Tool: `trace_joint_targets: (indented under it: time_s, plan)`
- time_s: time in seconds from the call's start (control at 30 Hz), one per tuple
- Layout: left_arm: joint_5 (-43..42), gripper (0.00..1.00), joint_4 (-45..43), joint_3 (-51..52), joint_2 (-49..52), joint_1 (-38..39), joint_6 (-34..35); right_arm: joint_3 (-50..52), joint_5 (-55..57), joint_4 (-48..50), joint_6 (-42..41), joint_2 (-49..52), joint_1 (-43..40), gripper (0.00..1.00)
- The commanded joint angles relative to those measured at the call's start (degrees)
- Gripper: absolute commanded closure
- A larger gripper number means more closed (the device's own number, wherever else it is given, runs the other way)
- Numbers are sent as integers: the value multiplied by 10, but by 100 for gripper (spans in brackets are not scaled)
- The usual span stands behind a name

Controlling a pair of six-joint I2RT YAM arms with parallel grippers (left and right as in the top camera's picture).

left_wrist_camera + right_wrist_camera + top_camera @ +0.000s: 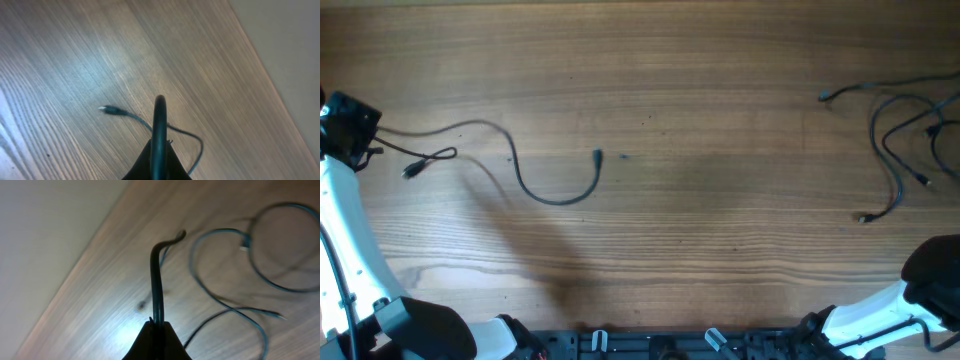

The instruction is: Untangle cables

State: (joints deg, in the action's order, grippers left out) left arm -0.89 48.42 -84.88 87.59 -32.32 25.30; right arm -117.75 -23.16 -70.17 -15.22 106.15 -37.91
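My left gripper [368, 135] is at the table's far left and is shut on a thin black cable [558, 199]. That cable runs right, dips in a curve and ends in a plug [598, 155]. In the left wrist view the jaws [159, 146] pinch the cable [159, 117], and a plug end [107, 109] lies on the wood. Several loose cables [895, 135] are spread at the far right. In the right wrist view my right gripper [157, 326] is shut on one cable [157, 275], with cable loops [260, 255] beside it. The right gripper does not show in the overhead view.
The wooden table [700, 230] fills the view. Its edge shows in both wrist views, on the right in the left wrist view [260, 55] and on the left in the right wrist view [85, 255]. The right arm [930, 270] is at the bottom right, the left arm [345, 230] along the left edge.
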Motion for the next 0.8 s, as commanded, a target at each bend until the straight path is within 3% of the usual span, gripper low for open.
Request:
trace_joint_targets:
  time_s: [0.0, 0.17, 0.27, 0.47, 0.77]
  plan:
    - [-31, 96, 1, -4, 3, 35, 4, -4, -94, 8, 75, -12, 43, 96]
    - [-38, 96, 14, -4, 3, 126, 4, -4, -166, 50, 90, -54, 80, 96]
    - [-56, 96, 22, -4, 3, 180, 5, -4, -169, 96, 58, -92, 81, 96]
    - [-107, 96, 37, -4, 3, 293, 7, -4, -39, 217, -17, -118, 81, 96]
    - [-106, 96, 32, -4, 3, 439, 7, -4, 52, 456, -109, -28, 81, 96]
